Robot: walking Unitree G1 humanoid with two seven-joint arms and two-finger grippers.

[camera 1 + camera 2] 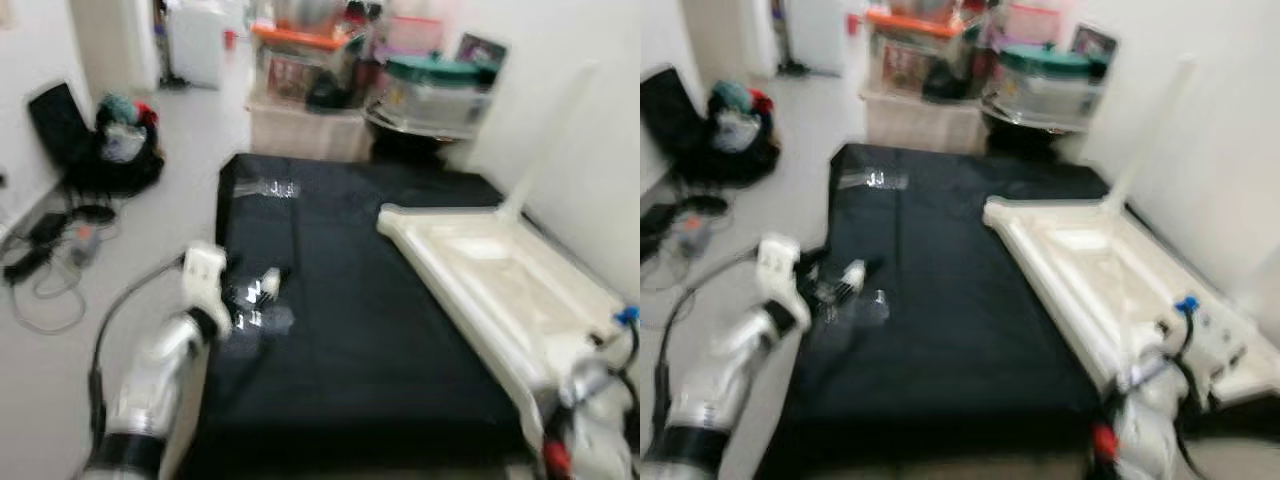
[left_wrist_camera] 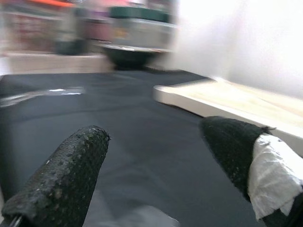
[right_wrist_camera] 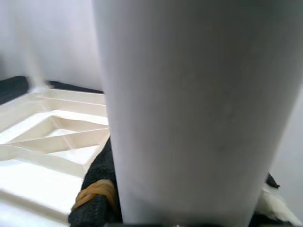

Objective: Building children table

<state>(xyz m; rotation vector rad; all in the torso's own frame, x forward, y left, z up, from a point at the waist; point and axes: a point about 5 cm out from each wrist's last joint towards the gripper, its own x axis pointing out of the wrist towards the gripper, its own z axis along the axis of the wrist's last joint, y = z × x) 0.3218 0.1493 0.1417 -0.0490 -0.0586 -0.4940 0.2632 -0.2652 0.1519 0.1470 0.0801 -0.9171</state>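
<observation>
Lying upside down on the right side of the black mat, the white tabletop shows its ribbed underside, with one white leg standing up from its far corner against the wall. My right gripper is at the tabletop's near end, fingers closed around a pale grey-white cylinder, seemingly another leg; a black pad with a rubber band presses its side. My left gripper hovers low over the mat's left part, its two black fingers spread wide and holding nothing, beside strips of clear tape. Beyond the mat stand stacked storage boxes.
</observation>
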